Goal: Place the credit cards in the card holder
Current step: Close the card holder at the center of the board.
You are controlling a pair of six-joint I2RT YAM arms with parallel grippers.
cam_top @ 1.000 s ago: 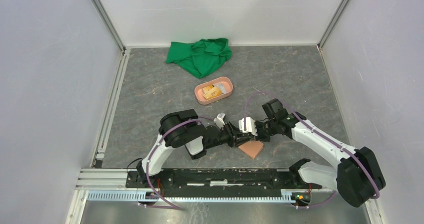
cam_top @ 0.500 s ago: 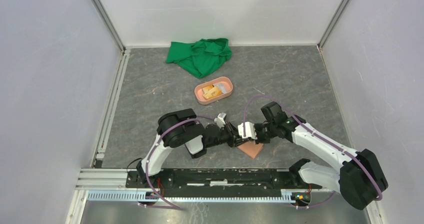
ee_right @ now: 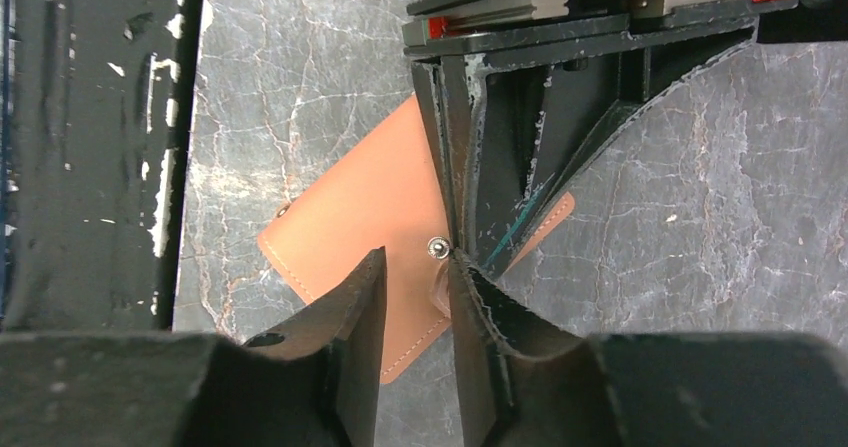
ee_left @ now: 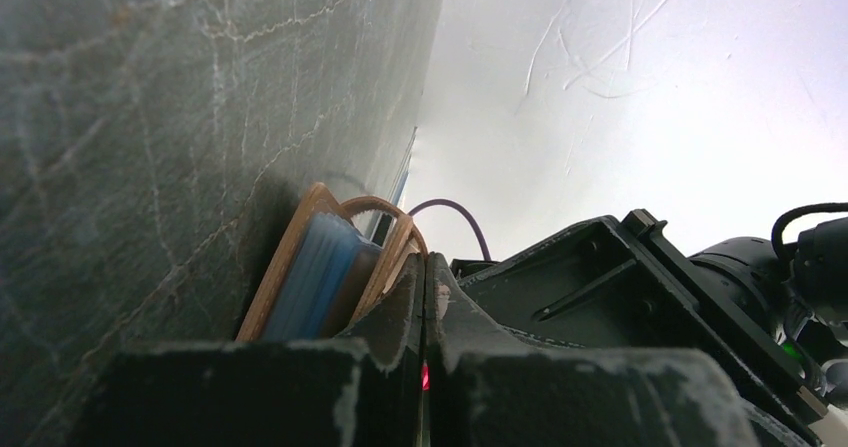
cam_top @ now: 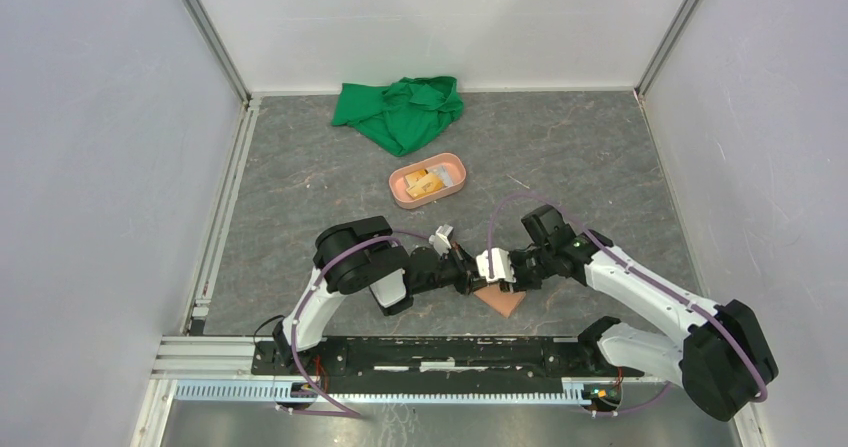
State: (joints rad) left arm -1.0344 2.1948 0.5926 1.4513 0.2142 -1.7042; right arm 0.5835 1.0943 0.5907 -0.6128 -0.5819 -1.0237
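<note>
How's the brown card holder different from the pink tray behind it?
The card holder is tan, flat and rectangular; the tray is salmon pink, oval, raised-rimmed. The card holder lies nearer the robot, with the left end effector and right end effector at it; the tray sits farther back, untouched. The card holder contains a light blue card; the tray holds orange and white items. Both rest on the grey table.

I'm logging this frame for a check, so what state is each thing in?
Wallet: folded, lying flat.
Cards: light blue, tucked inside the wallet.
Left tool: shut, tips at the wallet's edge.
Right tool: open, fingers apart over the wallet.
Cloth: crumpled.
Tray: upright, holding small items.
</note>
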